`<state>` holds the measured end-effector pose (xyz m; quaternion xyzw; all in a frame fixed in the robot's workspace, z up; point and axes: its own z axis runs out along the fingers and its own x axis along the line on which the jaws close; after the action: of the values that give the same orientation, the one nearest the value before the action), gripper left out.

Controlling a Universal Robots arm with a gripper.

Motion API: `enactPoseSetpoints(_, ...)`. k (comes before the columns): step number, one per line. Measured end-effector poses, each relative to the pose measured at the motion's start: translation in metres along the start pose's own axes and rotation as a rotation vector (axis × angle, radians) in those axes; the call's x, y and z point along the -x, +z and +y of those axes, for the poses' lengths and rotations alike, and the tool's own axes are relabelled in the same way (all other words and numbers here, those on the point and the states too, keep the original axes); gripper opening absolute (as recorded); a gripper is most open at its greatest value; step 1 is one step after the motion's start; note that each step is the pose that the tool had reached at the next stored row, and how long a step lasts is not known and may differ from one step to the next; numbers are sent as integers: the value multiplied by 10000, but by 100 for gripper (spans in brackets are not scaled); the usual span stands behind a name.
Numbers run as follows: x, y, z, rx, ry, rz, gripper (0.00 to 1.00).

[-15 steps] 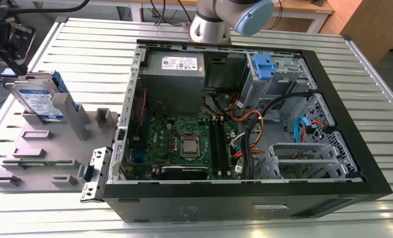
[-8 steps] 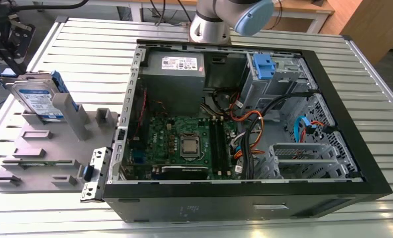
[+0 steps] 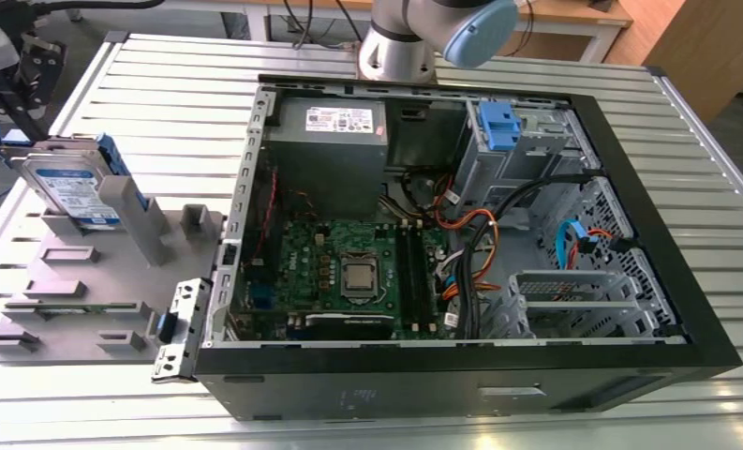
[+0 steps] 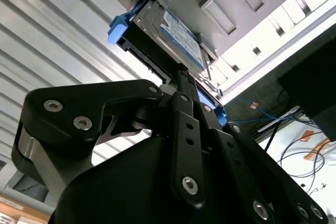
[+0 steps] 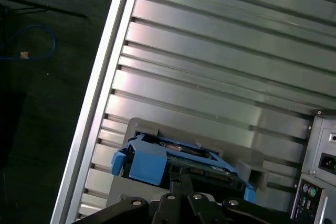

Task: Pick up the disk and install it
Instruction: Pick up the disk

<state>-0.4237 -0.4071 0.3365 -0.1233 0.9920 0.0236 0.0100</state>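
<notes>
One disk (image 3: 66, 184) standing in its holder (image 3: 158, 234), gripper (image 4: 181, 72) right at it.

I see the disk upright on its edge in the grey holder at the exterior view's left, label facing out and blue rails on its sides. Just beside the holder sits the open computer case (image 3: 446, 389), both on the ribbed metal surface (image 3: 171, 75). In both wrist views my gripper's tip overlaps the disk's blue-railed edge, and the jaws are closed, but I cannot tell whether they are gripping.
</notes>
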Motion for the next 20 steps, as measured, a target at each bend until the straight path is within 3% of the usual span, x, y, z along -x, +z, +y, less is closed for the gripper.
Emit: enactPoseSetpoints(20,0,6,0,93,-3625,161,11)
